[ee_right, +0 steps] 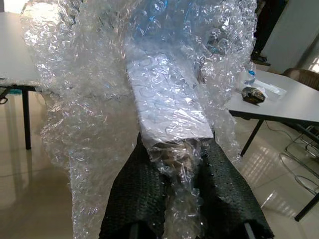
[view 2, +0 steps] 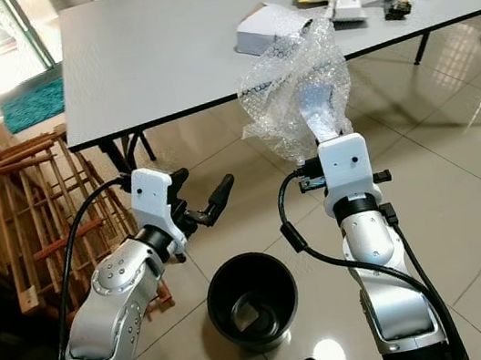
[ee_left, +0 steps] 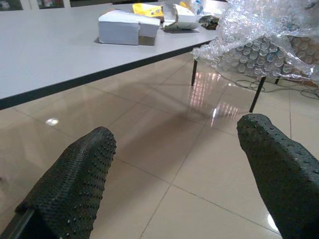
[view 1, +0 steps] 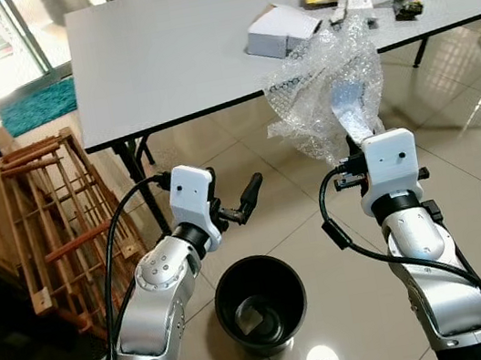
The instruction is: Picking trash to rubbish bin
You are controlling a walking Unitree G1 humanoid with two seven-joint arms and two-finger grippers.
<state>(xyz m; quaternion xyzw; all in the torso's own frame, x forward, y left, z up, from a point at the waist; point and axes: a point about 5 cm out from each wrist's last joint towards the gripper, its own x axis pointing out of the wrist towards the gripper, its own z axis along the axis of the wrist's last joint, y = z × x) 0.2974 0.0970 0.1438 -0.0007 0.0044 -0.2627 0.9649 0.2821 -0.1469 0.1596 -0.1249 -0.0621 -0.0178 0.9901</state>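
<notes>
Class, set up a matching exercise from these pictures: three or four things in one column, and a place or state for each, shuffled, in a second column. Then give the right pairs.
Things:
1. bubble wrap
2. black bin
3. white box
4. left gripper

Places or states:
A. on the grey table
B. open, holding nothing
C. on the tiled floor between the two arms
D. clamped in the right gripper, held up in the air

Pairs: 1-D, 2-C, 3-A, 4-B

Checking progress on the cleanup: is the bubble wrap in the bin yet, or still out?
Out: the right end effector holds the bubble wrap above the floor, away from the bin.
</notes>
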